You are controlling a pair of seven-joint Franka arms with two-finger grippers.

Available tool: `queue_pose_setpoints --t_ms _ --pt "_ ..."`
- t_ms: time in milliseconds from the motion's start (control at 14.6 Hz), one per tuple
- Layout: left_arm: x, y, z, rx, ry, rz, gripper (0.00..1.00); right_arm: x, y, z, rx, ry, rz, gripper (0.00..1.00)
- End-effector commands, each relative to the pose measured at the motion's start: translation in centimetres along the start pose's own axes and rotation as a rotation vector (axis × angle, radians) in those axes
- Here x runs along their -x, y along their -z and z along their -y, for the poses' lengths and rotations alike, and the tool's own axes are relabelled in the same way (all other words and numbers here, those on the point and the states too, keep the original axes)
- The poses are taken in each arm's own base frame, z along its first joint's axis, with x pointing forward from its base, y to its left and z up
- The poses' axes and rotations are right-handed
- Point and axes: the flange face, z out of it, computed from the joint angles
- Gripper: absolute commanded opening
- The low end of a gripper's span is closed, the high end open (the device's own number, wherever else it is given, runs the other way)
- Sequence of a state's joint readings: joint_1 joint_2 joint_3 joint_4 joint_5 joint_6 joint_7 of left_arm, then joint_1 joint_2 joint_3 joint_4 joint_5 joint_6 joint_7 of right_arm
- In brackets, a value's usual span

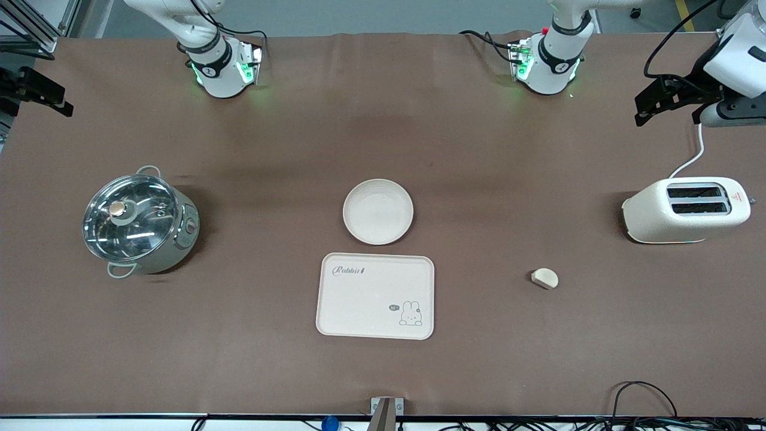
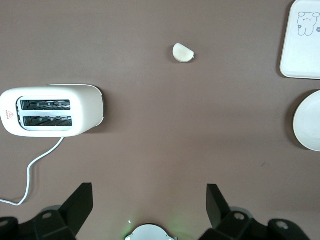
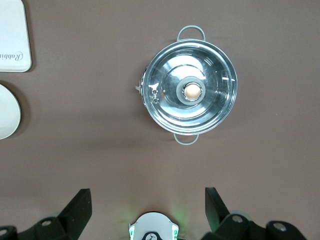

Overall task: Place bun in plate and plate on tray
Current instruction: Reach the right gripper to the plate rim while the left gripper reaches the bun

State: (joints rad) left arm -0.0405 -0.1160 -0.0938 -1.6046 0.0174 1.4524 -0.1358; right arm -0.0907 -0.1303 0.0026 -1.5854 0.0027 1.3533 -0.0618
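The bun (image 1: 544,278) lies on the brown table, between the tray and the toaster; it also shows in the left wrist view (image 2: 183,52). The round cream plate (image 1: 377,211) sits empty mid-table, farther from the front camera than the rabbit-print tray (image 1: 375,296), which is also empty. Both show at the edge of the left wrist view, plate (image 2: 309,122) and tray (image 2: 302,47). My left gripper (image 1: 649,105) (image 2: 148,200) hangs open and empty high over the left arm's end of the table. My right gripper (image 1: 60,99) (image 3: 148,205) hangs open and empty high over the right arm's end.
A cream toaster (image 1: 685,209) with a white cord stands at the left arm's end. A steel pot with a glass lid (image 1: 140,221) stands at the right arm's end. Both arm bases stand along the table edge farthest from the front camera.
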Motion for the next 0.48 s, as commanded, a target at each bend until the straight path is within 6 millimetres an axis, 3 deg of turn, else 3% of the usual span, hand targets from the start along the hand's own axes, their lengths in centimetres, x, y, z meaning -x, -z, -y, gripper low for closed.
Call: queue_pose_setpoints --t_ms 0,205,410 --pt "0.1 0.4 0.4 0.001 -0.017 0.005 1.00 0.6 -1.0 -1.2 -0.010 -0.071 0.014 1.00" --pt "-1.2 0.7 0.5 -0.002 -0.008 -0.004 1.00 0.1 -1.1 -1.5 -0.011 -0.076 -0.009 1.00" --pt "-4.5 -2.3 0.5 -0.016 -0.010 0.040 1.00 -0.2 -1.2 -0.3 -0.020 -0.052 -0.014 1.00"
